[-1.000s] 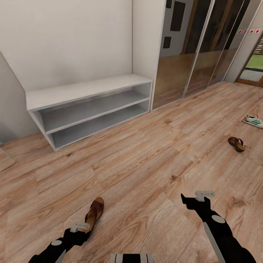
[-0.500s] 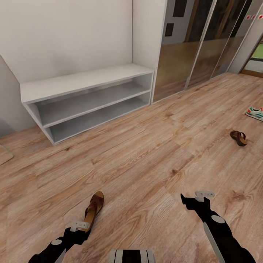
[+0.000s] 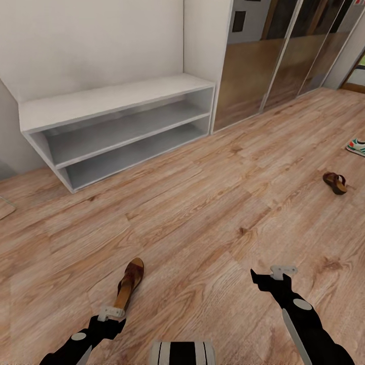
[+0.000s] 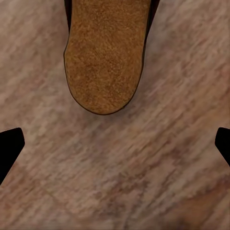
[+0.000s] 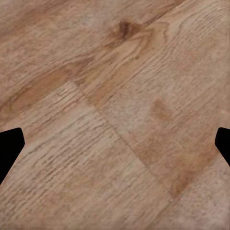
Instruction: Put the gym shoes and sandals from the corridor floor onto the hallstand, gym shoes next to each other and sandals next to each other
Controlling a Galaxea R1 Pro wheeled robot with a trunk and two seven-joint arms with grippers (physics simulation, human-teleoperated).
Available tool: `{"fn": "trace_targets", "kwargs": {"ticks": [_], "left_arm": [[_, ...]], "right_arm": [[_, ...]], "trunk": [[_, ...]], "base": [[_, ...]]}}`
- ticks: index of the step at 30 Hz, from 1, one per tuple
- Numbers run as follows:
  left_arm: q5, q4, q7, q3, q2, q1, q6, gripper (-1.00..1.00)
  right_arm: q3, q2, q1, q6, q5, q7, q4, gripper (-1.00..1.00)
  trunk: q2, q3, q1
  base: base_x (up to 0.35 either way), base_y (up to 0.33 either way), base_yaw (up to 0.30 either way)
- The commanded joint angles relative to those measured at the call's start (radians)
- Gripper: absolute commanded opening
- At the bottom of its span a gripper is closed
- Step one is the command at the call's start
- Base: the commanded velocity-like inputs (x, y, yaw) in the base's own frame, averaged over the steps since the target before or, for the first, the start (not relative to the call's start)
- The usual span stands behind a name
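A: How will the near sandal (image 3: 129, 285) handle?

B: Prob light, flat and thin, sole fairly stiff, straps softer. It lies on the corridor floor (image 3: 203, 213) just ahead of the left claw (image 3: 111, 313), heel end nearest the claw. In the left wrist view the rounded heel (image 4: 105, 57) sits ahead of the fingertips (image 4: 9, 148), not between them yet

A: Where to take hold?

B: I'd pinch across the narrow sole edges or at the strap, approx mid-length. It lies so low that the fingers must nearly touch the floor, and it could slide on the smooth laminate

A: Claw states?

B: Left claw spread wide, nothing in it. Right claw (image 3: 274, 276) also wide apart and empty, over bare planks in its wrist view

A: Other things?

B: 2nd sandal (image 3: 335, 182) lies well off to the right of the right claw, far ahead. One gym shoe (image 3: 357, 147) is beyond it, cut off by the frame edge. Hallstand (image 3: 116, 132) stands far ahead of the left claw, both tiers look bare

A: Hard to see?

B: Near sandal's straps are tiny in the head view and cropped in the wrist view, so can't tell strap detail. Hallstand's upper part is out of frame
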Motion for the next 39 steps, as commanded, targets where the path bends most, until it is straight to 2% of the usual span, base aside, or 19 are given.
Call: {"fn": "trace_targets", "kwargs": {"ticks": [1,6,17,39], "left_arm": [[-0.009,0.001,-0.001,-0.001,0.000,0.000,-0.007,1.00],[-0.010,0.001,-0.001,-0.002,0.001,0.002,-0.044,1.00],[-0.011,0.004,-0.001,-0.002,0.004,0.011,-0.129,1.00],[-0.010,0.002,-0.001,-0.001,0.005,0.012,-0.146,1.00]], "right_arm": [[0.000,0.000,0.000,0.005,-0.007,0.000,-0.001,1.00],[0.000,0.000,0.000,0.005,-0.007,0.000,-0.001,1.00],[0.000,0.001,0.000,0.005,-0.006,0.000,0.000,1.00],[0.000,0.001,0.000,0.005,-0.007,0.000,0.000,1.00]], "trunk": [[-0.001,-0.005,0.000],[-0.002,-0.024,0.002],[-0.002,-0.024,0.002],[-0.002,-0.024,0.002]], "base": [[0.000,0.000,0.000],[0.000,0.000,0.000],[0.000,0.000,0.000],[0.086,0.043,-0.021]]}}
